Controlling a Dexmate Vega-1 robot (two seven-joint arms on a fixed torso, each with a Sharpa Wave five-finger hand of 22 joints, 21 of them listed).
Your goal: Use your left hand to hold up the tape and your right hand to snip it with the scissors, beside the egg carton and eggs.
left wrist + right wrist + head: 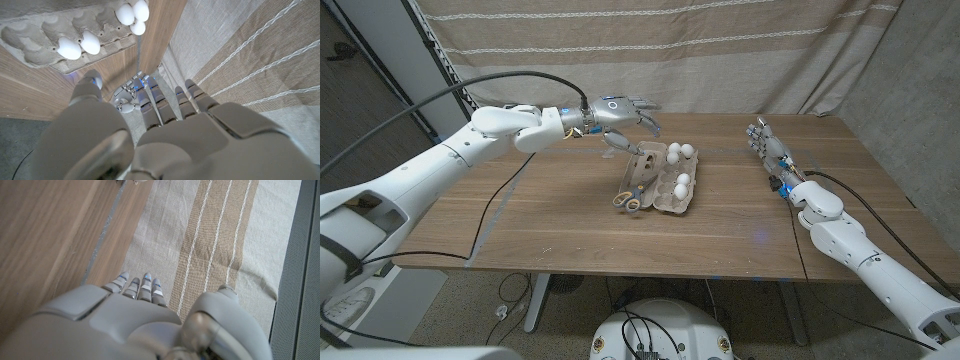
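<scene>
— Two hands, both holding nothing. What is the left hand [623, 112] doing?

— It hangs in the air above the far end of the egg carton [666, 186], fingers spread and loose, thumb hooked downward. The left wrist view shows the same: fingers [165, 102] straight and apart, nothing between them.

— And the right hand [766, 146]?

— It is in the air over the table [560, 225] near the right edge, well apart from the carton, fingers stretched out side by side toward the curtain [650, 55]. It does not touch the wood.

— Where are the scissors?

— The scissors [632, 190] lie on the carton's near left corner, orange handles toward the robot, blades pointing away.

— The tape?

— Something brownish stands just beside the carton's far left corner, under the left thumb; it is too small to say it is the tape.

— Eggs?

— Several white eggs [681, 184] sit in the carton's cups, some at the far end, others midway along.
</scene>
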